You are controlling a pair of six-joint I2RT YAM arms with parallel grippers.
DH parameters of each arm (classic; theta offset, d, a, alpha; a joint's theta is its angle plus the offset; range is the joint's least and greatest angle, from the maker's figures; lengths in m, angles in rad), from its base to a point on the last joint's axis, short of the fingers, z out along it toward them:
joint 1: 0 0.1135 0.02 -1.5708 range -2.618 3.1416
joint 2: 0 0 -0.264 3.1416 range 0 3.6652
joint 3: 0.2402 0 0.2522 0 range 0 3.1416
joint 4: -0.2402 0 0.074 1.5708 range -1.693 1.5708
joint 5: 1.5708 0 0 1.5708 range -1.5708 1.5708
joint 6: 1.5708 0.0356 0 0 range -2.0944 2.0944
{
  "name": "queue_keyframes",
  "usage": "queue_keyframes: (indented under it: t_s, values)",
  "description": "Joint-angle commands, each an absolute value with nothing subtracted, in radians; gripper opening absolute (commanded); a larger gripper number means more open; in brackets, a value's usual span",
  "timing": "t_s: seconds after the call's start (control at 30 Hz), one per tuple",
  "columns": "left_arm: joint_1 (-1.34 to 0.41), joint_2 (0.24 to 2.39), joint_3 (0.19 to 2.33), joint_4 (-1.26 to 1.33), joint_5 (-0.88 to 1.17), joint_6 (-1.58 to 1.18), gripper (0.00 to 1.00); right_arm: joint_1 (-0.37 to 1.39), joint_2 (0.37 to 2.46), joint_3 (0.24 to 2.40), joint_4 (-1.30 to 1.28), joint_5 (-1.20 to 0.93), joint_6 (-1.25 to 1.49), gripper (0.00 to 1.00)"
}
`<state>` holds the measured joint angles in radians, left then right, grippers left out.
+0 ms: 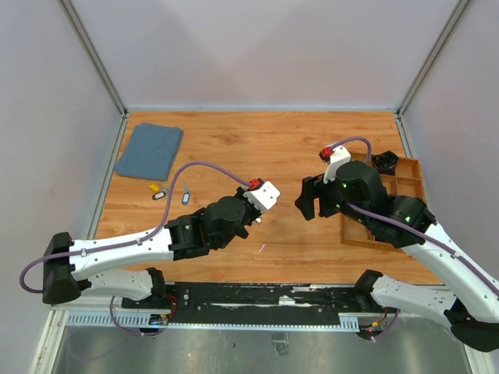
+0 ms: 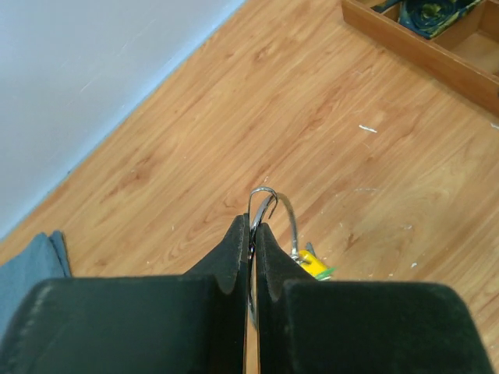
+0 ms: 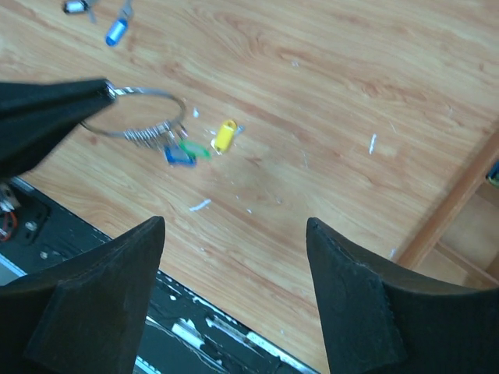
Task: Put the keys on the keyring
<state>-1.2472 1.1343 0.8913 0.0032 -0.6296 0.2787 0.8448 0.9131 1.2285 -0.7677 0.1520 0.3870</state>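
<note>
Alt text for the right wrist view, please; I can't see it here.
The left hand pinches the silver keyring over the wooden table, with blue and green tagged keys bunched at its lower rim. The right hand is open in the foreground.

Your bench [image 1: 312,148] is wood-grain laminate, warm orange-brown and smooth with a low sheen, and you can see small white flecks and scuffs across it. The keyring [image 2: 265,189] is thin bright metal wire, polished enough to catch the light. The keys [image 3: 224,135] have coloured plastic heads in yellow, green and blue, and these look fairly glossy. You'll find the left pincer [image 2: 252,227] and the right pincer [image 3: 234,226] are matt black plastic with a faintly grainy surface. The cloth [image 1: 148,149] is blue-grey woven fabric, soft and dull. The tray [image 1: 412,161] is plain light-brown wood with a satin finish.
</note>
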Motion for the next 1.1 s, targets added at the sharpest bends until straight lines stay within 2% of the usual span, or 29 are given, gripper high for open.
queue_keyframes:
  t_s: [0.0,0.3,0.53,0.63,0.87,1.07]
  values:
    - [-1.227,1.115,0.918,-0.032,-0.687,0.190,0.00,0.853,0.926,1.178,-0.818,0.204,0.394,0.74]
    - [-1.158,1.083,0.928,-0.161,-0.751,0.105,0.01,0.802,1.066,1.078,-0.739,0.046,0.419,0.71]
    - [-0.961,1.060,0.963,-0.244,-0.709,0.042,0.00,0.812,1.232,0.968,-0.543,-0.052,0.544,0.52]
    - [-0.920,1.056,0.958,-0.267,-0.705,0.038,0.01,0.849,1.274,0.891,-0.380,-0.025,0.655,0.49]
    - [-0.914,0.997,0.921,-0.271,-0.676,0.027,0.01,0.887,1.372,0.749,-0.080,0.057,0.948,0.48]
    - [-0.913,0.944,0.897,-0.311,-0.666,0.009,0.01,0.922,1.437,0.705,0.024,0.174,1.172,0.45]
